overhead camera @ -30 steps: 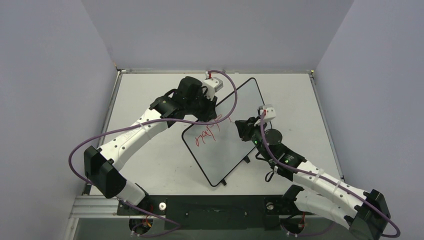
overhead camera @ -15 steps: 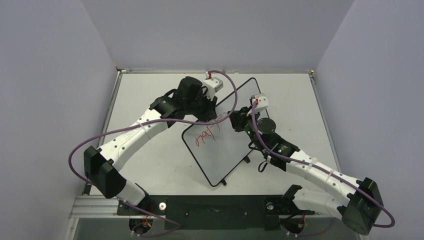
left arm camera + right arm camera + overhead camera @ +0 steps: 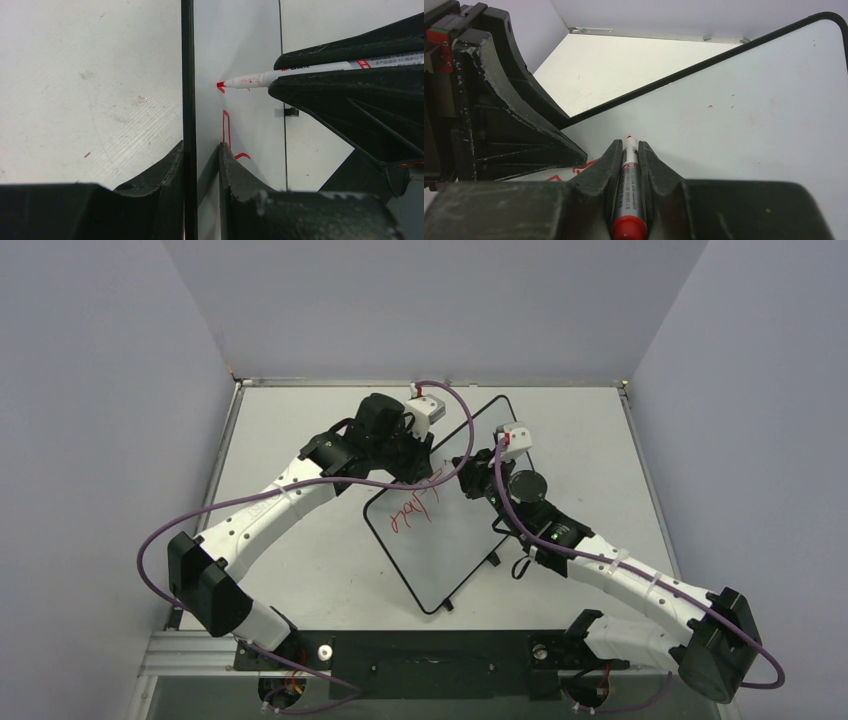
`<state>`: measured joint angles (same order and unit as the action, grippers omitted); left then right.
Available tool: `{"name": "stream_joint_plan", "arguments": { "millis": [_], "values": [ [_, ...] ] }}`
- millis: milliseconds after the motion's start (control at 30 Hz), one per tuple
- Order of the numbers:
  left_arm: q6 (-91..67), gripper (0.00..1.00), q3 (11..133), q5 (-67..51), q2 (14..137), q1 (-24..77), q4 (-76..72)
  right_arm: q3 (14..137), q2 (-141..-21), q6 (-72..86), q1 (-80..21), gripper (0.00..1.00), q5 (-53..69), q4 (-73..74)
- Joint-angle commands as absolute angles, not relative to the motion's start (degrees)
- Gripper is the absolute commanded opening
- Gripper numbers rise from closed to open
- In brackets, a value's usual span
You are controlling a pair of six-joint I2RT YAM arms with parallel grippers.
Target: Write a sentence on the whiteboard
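The whiteboard [image 3: 455, 540] lies slanted on the table, glossy with a black rim. My left gripper [image 3: 425, 477] is shut on its left long edge; in the left wrist view the fingers [image 3: 200, 145] clamp the rim, with the board [image 3: 240, 40] beyond. Red lettering, the start of the sentence [image 3: 410, 512], runs beside that gripper and also shows in the left wrist view [image 3: 226, 127]. My right gripper [image 3: 466, 478] is shut on a red marker [image 3: 630, 190]. In the left wrist view the marker [image 3: 280, 76] has its tip at the board just past the lettering. The right wrist view shows the board [image 3: 749, 115].
Two small black clips [image 3: 493, 560] stick out of the board's right long edge. The matte white table [image 3: 300, 570] lies around the board, with grey walls close on three sides. Both arms' purple cables hang over the table.
My right arm has swung left and away from me, bringing the marker over the board next to the left gripper. The left arm and the board have not moved.
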<state>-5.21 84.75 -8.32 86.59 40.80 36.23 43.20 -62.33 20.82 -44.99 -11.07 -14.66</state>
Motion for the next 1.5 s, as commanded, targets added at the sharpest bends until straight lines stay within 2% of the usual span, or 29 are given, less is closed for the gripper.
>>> {"name": "stream_joint_plan", "arguments": {
  "millis": [0,400,733,1467],
  "values": [
    [2.14,0.00,84.81,-1.49,84.40,40.69,35.36,43.39,-62.89,19.94,-44.45,0.00,-11.10,-15.30],
    [2.14,0.00,84.86,-1.40,84.39,40.63,35.38,43.64,-59.11,20.38,-44.46,0.00,-11.96,-13.68],
    [2.11,0.00,84.81,-1.23,84.18,40.78,35.35,39.87,-53.62,20.60,-44.47,0.00,-18.52,-14.53],
    [2.24,0.00,84.64,-0.87,83.93,40.94,35.35,39.20,-59.92,19.98,-43.97,0.00,-20.30,-17.13]
  ]
}}
